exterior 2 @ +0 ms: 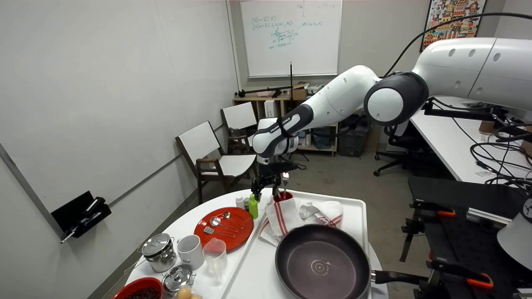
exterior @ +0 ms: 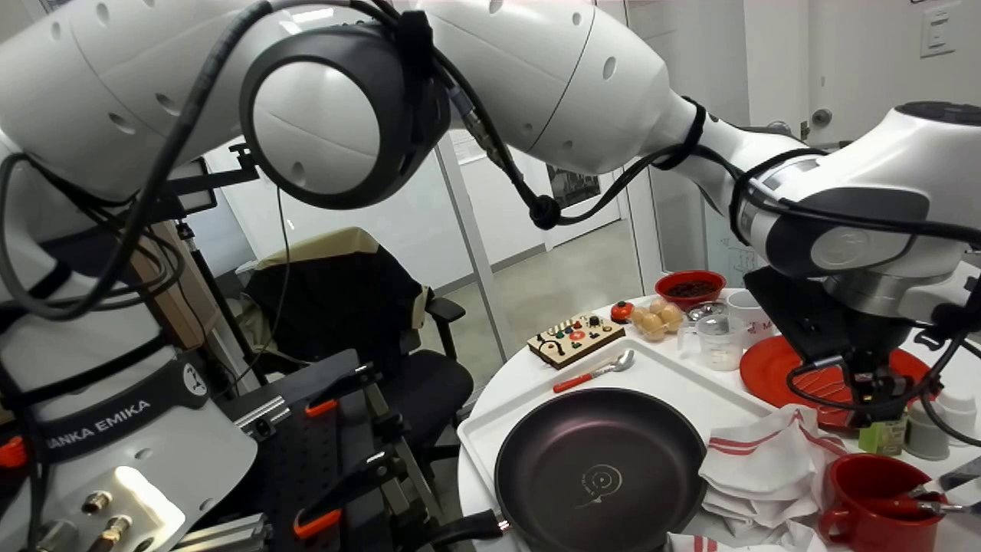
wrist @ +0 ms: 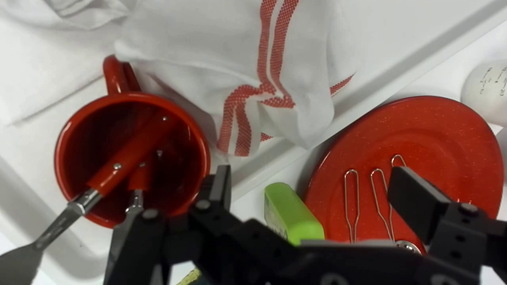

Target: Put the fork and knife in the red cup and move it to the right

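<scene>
On the tray's corner stands the red cup [exterior: 874, 530], upright, seen in both exterior views and at the left of the wrist view. Two red-handled utensils lean in it, handles down, metal ends out. One [wrist: 130, 152] has a broad flat end cut off by the wrist view's edge; the second [wrist: 139, 178] runs behind the gripper. Which is the fork and which the knife I cannot tell. My gripper [wrist: 311, 186] is open, nothing held, above and beside the cup. Its left finger [wrist: 221, 188] overlaps the cup's rim in the wrist view; contact is unclear.
A green bottle [wrist: 291, 215] shows between and below the fingers, beside the red plate [exterior 2: 224, 243] with small wire utensils. White towels [exterior: 755, 460] lie against the cup. A black pan [exterior 2: 322, 265] fills much of the tray [exterior: 490, 448]; a red-handled spoon [exterior: 579, 381] lies behind it.
</scene>
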`<action>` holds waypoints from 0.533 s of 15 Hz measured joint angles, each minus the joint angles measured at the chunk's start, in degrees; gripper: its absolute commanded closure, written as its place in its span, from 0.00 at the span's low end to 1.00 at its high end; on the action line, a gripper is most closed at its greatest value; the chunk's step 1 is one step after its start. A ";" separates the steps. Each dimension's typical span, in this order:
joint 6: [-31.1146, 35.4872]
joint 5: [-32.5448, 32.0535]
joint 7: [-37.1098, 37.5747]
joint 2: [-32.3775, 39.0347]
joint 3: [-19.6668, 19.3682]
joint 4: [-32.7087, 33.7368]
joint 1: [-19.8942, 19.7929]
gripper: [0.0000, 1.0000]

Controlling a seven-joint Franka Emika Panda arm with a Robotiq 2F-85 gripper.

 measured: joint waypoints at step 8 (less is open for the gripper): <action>-0.01 -0.09 0.10 0.51 -0.60 0.06 -0.29 0.00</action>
